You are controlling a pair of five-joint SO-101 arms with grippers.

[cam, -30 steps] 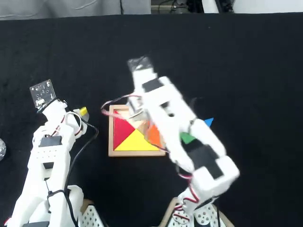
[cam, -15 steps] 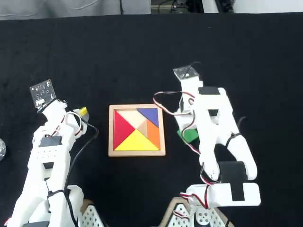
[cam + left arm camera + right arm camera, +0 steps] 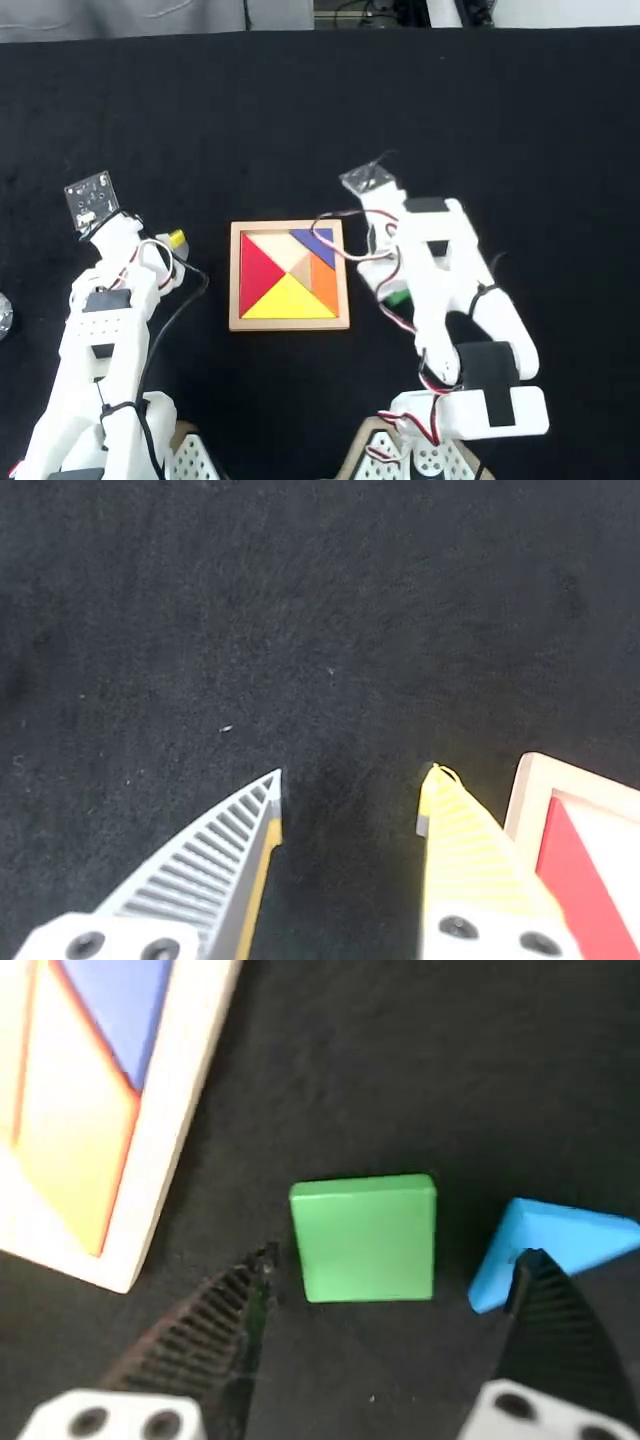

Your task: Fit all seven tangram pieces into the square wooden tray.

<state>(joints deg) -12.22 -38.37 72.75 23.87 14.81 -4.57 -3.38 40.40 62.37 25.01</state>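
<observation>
The square wooden tray (image 3: pixel 236 275) lies mid-table holding a red triangle (image 3: pixel 258 272), a yellow triangle (image 3: pixel 288 298), an orange piece (image 3: pixel 324 275), a blue piece (image 3: pixel 318 242) and a tan piece (image 3: pixel 285 250). Just right of it a green square (image 3: pixel 365 1237) and a light blue triangle (image 3: pixel 555 1250) lie side by side on the black cloth. My right gripper (image 3: pixel 390 1285) hangs open over the green square, one finger on each side of it, with the far finger overlapping the blue triangle. In the high view a sliver of the green square (image 3: pixel 398 297) peeks from under the right arm (image 3: pixel 430 260). My left gripper (image 3: pixel 352 785) is open and empty beside the tray's left corner (image 3: pixel 530 790).
Black cloth covers the whole table. The left arm (image 3: pixel 105 320) stands left of the tray, its yellow fingertip (image 3: pixel 176 238) close to the tray's upper left corner. Open cloth lies behind the tray and at the far right.
The right arm swung from above the tray out to the right, then shifted back a little over the green square. The blue triangle is now covered by it in the high view. The left arm stayed put.
</observation>
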